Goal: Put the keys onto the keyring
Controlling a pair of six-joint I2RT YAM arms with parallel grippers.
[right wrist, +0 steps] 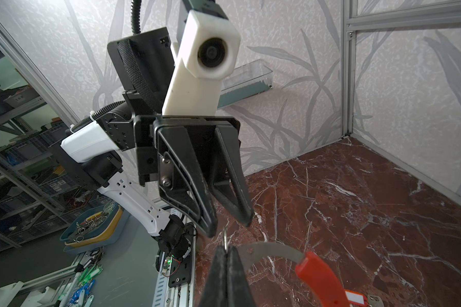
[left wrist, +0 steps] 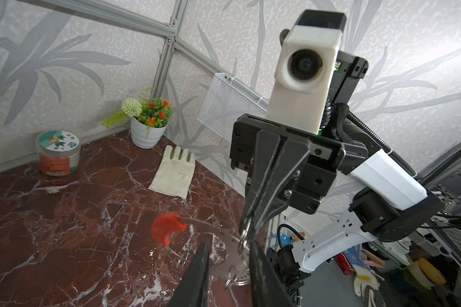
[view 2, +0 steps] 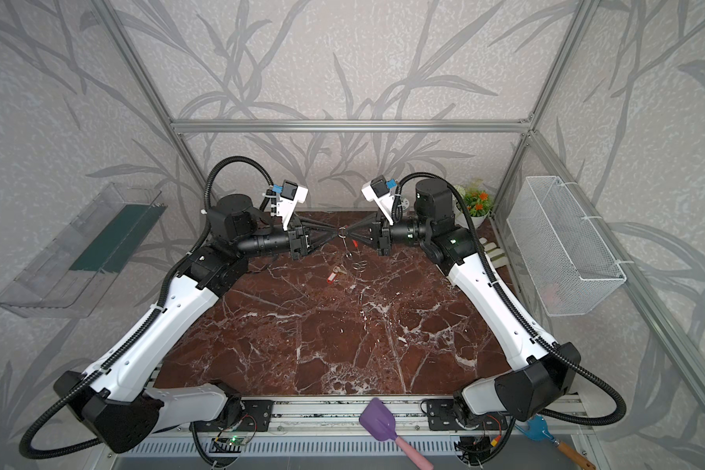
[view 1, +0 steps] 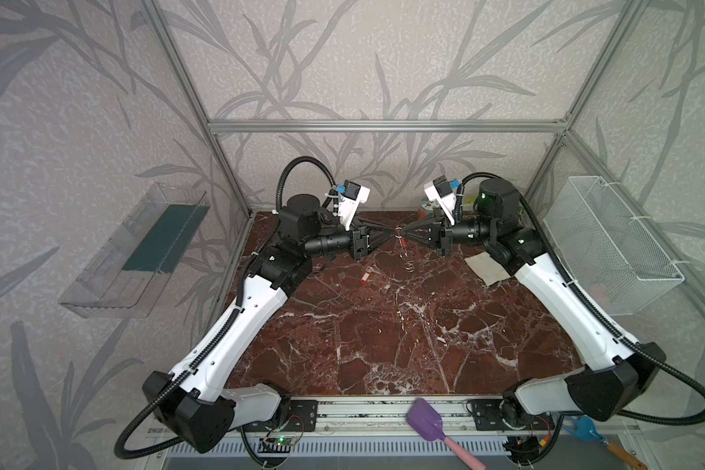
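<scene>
One keyring hanging from clenched right end effector, left end effector released astride it, keys lying below.

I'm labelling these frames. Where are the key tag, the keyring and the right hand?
key tag (view 2: 335, 274): top view, on its white label face.
keyring (right wrist: 273, 252): right wrist view, on the grey band near the red section.
right hand (left wrist: 250, 224): left wrist view, between its fingertips, shut on the small ring (left wrist: 243, 236).
</scene>
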